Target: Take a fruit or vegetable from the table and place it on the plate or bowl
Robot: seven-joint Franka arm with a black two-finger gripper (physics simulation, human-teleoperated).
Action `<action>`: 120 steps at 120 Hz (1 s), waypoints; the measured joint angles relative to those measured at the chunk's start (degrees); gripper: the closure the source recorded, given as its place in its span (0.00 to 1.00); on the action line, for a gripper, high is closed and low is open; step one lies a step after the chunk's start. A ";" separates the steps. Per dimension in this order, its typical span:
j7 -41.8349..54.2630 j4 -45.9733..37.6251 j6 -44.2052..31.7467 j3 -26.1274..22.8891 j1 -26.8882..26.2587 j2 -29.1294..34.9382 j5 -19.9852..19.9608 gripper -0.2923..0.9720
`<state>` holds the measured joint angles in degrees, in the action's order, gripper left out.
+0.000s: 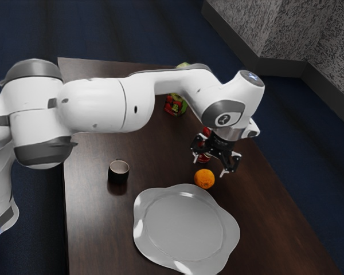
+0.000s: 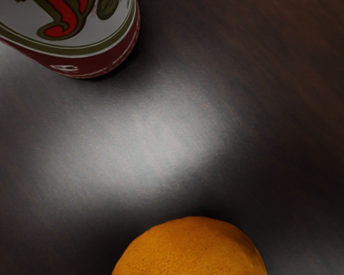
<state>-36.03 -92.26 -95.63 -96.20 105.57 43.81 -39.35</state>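
An orange (image 1: 204,179) rests on the dark wooden table, just past the far rim of a wavy-edged grey plate (image 1: 186,229). My black gripper (image 1: 217,167) hovers open slightly above and behind the orange, its fingers pointing down and not touching the fruit. In the wrist view the orange (image 2: 190,247) lies just under my hand, with bare tabletop between it and a red and white can (image 2: 74,34).
The red can (image 1: 203,150) stands right behind my gripper. A small dark cup (image 1: 118,171) sits toward the exterior view's left. A red and green item (image 1: 175,105) lies farther back. The table's edge (image 1: 275,172) runs close on the exterior view's right.
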 joint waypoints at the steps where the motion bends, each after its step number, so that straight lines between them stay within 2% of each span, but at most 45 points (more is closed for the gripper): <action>1: -0.14 -0.04 -0.12 -0.06 0.02 0.05 -0.03 0.25; 30: -3.56 -2.21 -4.52 -0.94 -0.13 2.80 -0.43 0.25; 73: -6.36 -6.25 -9.17 1.97 -5.26 7.27 -2.52 0.25; 120: -7.83 -8.22 -12.02 2.16 -5.20 8.95 -4.73 0.26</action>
<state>-43.86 -100.48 -107.65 -94.04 100.37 52.76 -44.08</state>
